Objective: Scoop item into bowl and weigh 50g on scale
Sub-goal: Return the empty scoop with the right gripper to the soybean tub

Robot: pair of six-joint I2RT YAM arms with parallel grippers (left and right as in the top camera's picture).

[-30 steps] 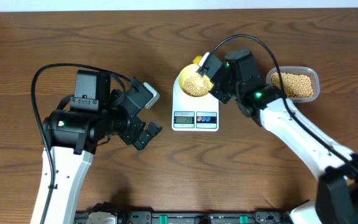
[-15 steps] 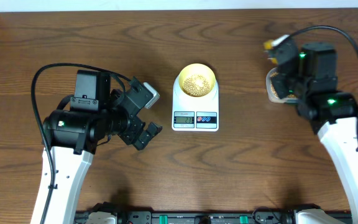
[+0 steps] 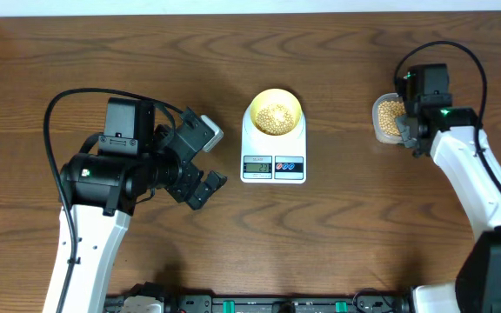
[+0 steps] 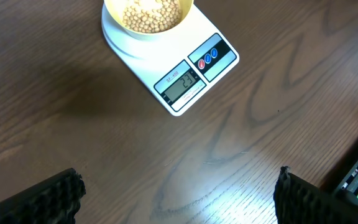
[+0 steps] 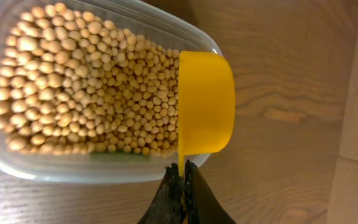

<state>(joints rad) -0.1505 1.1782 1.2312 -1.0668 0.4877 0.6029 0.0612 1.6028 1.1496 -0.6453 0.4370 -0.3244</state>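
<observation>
The pale yellow bowl stands on the white scale at the table's middle, with a layer of beige beans in it. The left wrist view shows the bowl and the scale with its display lit. My left gripper hangs open over bare wood left of the scale, with nothing between its fingers. My right gripper is shut on the handle of the yellow scoop. The scoop is held on its side above one end of the clear tub.
The clear tub sits at the right, partly hidden under my right arm. Bare wooden table lies between the scale and the tub. A black rail runs along the front edge.
My right arm swung away from the bowl and out to the tub, carrying the scoop. The bowl is uncovered and shows beans. The left arm stayed still.
</observation>
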